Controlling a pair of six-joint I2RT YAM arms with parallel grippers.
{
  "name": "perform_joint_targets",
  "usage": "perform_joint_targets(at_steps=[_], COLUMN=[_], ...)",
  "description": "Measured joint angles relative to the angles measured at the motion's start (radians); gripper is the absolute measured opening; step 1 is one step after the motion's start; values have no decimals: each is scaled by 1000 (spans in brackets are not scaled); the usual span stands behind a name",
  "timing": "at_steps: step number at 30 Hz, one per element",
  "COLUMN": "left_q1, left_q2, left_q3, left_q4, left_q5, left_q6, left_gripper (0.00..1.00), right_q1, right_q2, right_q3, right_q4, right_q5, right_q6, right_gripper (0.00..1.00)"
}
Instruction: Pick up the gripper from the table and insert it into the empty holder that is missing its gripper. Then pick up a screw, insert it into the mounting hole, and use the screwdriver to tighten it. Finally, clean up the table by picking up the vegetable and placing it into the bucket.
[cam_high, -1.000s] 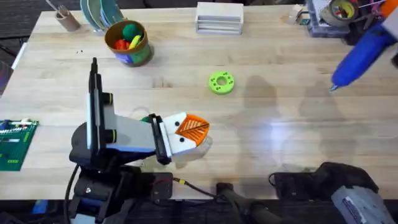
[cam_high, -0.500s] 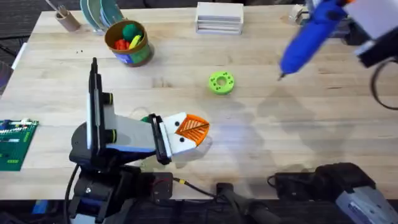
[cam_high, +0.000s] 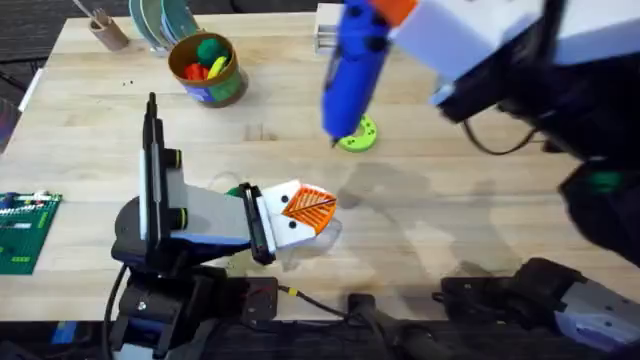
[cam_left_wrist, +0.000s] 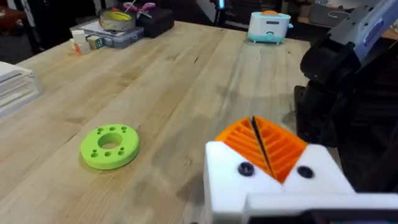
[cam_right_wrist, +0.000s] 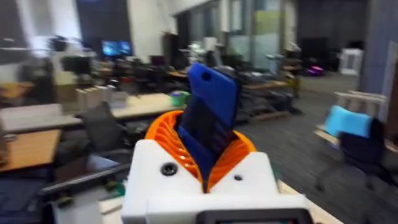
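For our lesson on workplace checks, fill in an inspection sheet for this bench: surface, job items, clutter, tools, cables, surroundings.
Surface: wooden table, bare boards, no spills seen.
Job items: screwdriver held above the table, bit pointing down beside the green disc; bucket upright, holding a green ball and red and yellow pieces.
Clutter: brown cup with sticks, circuit board at the table's left edge, tape roll in a tray.
Tools: left tool shut, low over the table; right tool shut on the screwdriver.
Cables: black cable looping under the right arm; another cable along the front edge.
Surroundings: office desks and chairs behind.
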Motion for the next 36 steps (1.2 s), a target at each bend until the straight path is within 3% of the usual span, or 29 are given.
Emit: perform_joint_targets(at_steps=[6,12,36], left_q1=[0,0,0], left_q2=[0,0,0], left_q3=[0,0,0], left_q4=[0,0,0], left_q5=[0,0,0], left_q6=[0,-3,-3], left_gripper=[5,5,5], right_q1=[135,207,269], right_q2=[83,138,234], right_q3=[0,0,0], right_q4=[86,91,152], right_q5=[9,-7,-14], right_q6=[-12,-113,-158], right_gripper=[29,29,29])
